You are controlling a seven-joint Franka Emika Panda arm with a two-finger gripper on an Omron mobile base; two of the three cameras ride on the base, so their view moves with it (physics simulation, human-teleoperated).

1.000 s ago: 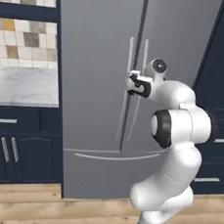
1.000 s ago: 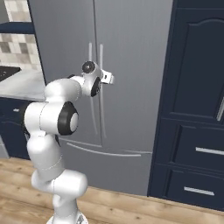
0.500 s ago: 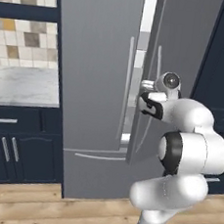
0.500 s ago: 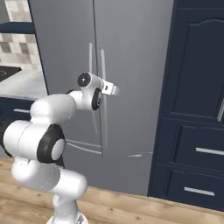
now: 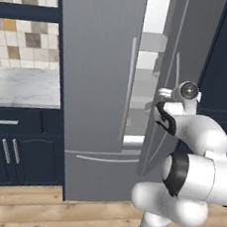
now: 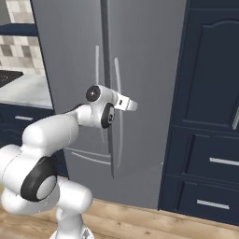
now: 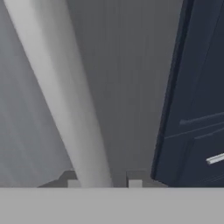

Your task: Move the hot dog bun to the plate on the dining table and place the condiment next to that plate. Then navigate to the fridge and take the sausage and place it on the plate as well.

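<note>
While the fridge [image 5: 104,84] stands with its right door swung partly open, white inner shelves [image 5: 147,64] show through the gap, their contents too blurred to tell. The fingers [image 7: 74,181] are spread around that door's long vertical handle [image 7: 61,96], beside navy cabinets [image 6: 210,116].

Dark navy cabinets [image 5: 12,146] with pale bar handles stand at the left, under a white grey-veined marble bench [image 5: 19,86]. Behind the bench runs a backsplash of small square tiles [image 5: 21,40] in cream, tan and grey, crossed by a navy shelf band. At the right rises a tall navy cupboard [image 6: 210,70] with a panelled door above two drawers [image 6: 210,186] with silver pulls. The floor [image 5: 34,211] is light wooden planking. Lighting is even and soft.
</note>
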